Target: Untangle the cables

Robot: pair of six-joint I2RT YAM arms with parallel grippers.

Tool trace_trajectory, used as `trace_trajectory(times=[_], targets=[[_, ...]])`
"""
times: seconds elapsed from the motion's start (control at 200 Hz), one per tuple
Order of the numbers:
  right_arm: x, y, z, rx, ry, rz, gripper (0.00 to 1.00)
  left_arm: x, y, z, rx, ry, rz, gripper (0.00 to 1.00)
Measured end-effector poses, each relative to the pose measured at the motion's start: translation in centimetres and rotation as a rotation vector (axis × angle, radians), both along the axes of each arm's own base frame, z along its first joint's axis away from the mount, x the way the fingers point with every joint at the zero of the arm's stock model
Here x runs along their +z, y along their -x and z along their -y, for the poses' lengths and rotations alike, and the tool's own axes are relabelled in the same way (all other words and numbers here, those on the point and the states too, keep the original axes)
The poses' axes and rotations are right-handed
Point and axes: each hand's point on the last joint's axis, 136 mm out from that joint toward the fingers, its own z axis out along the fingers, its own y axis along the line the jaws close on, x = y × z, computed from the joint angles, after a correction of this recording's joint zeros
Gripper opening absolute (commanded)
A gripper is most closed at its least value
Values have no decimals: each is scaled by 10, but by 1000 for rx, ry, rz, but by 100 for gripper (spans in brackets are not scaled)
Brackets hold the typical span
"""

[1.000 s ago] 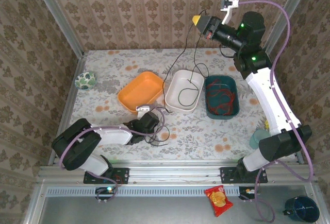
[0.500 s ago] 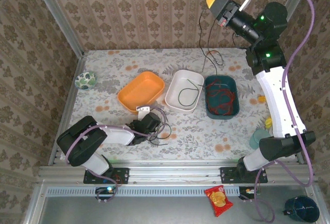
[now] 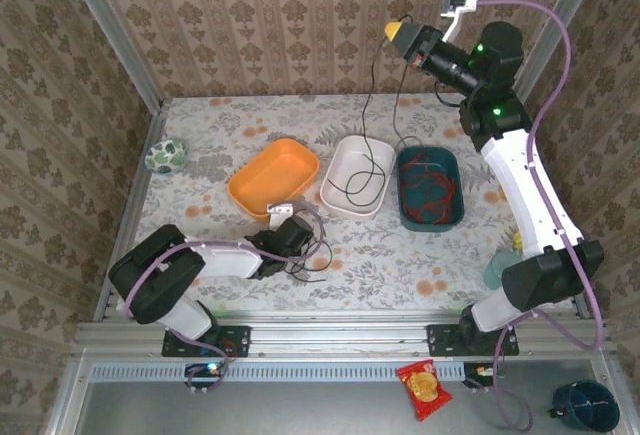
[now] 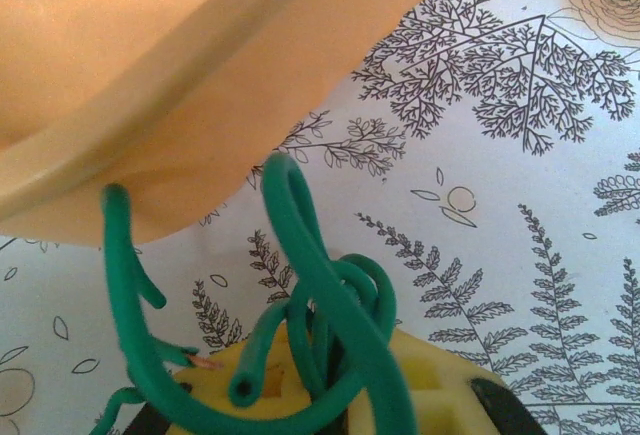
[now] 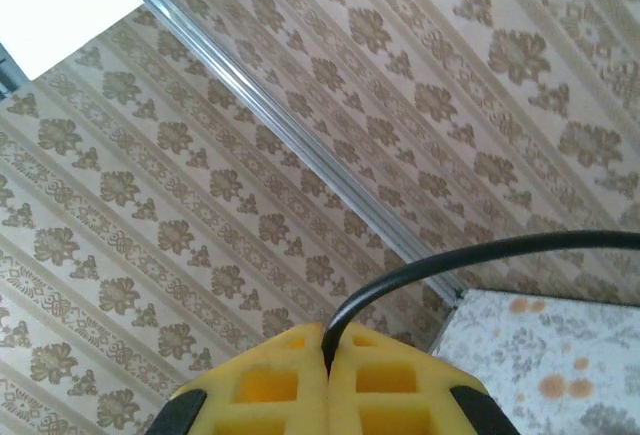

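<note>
Top view, a floral-printed table (image 3: 400, 255) inside wallpapered walls. Near the centre three shallow plastic trays sit in a row: an orange tray (image 3: 272, 177) towards nine o'clock, a white tray (image 3: 335, 180) in the middle, and a teal tray (image 3: 428, 225) towards three o'clock that holds loose red cables (image 3: 430, 187).

The right gripper (image 3: 395, 31) is raised high at one o'clock. Its yellow fingertips (image 5: 250, 385) are clenched on a thin black cable (image 3: 366, 105), which hangs down in a slack line into the white tray.

The left gripper (image 3: 288, 235) lies low at seven o'clock, just beside the orange tray. It seems clamped on a knotted green cable (image 4: 300, 225), whose loops bunch over its yellow pads (image 4: 440, 380).

The cables look light, limp and springy, so they will probably slide and recoil when pulled. A free end or a straight run is likely a better place to grip than the knot.

The knot's crossings are hard to read. The green loops cover the gap between the left pads. In the top view this tangle is a dark scribble.
</note>
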Motion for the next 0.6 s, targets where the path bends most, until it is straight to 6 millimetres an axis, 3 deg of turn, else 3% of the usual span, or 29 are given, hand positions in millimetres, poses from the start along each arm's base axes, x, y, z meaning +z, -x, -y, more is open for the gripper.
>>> trace_trajectory(times=[0.3, 0.6], targets=[[-21, 0, -28, 74, -36, -39, 0, 0, 1, 0, -5, -5, -7, 0], [-96, -29, -33, 40, -2, -184, 0, 0, 4, -2, -9, -8, -18, 0]])
